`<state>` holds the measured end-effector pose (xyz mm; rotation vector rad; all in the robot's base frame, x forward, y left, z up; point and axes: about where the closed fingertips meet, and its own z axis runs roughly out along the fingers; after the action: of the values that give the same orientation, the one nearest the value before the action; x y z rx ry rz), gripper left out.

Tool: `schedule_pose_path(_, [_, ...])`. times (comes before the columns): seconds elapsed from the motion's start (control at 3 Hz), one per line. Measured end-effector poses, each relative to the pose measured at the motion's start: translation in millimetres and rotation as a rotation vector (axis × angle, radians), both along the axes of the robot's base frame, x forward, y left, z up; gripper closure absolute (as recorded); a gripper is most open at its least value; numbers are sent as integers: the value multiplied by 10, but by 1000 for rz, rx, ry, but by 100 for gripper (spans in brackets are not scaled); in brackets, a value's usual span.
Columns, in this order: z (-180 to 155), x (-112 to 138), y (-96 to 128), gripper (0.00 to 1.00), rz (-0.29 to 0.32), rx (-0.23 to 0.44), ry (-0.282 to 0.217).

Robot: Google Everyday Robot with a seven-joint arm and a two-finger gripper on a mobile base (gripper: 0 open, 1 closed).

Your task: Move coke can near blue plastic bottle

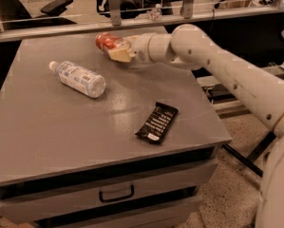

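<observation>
**Camera view: can in grip, short carry to bottle ahead**

The gripper point(118, 52) is closed on the coke can point(106, 41), which sits tilted near the counter point(61, 137) far edge. The blue plastic bottle point(78, 78) lies on its side, apart, front-left of the can. Probably best approach: a low, slow carry w/ firm grip. Set the can down just beside the bottle w/o nudging it, as it could roll.

grey metal drawer cabinet point(170, 182), flat tabletop point(61, 137), on speckled floor point(231, 196); behind it i see a glass railing point(61, 20) on metal posts point(114, 4) and a black office chair point(56, 6). my claw point(118, 52), closed on the red coke can point(106, 41), hangs over the tabletop's far edge.
</observation>
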<state>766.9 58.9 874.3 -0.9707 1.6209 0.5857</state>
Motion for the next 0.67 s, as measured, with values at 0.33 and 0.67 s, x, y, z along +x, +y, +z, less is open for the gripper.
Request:
schedule_pose_path(0.33, [217,-141,-464,100,86,2,-55])
schedule_pose_path(0.67, [404,-319,-720,100,191,4,-100])
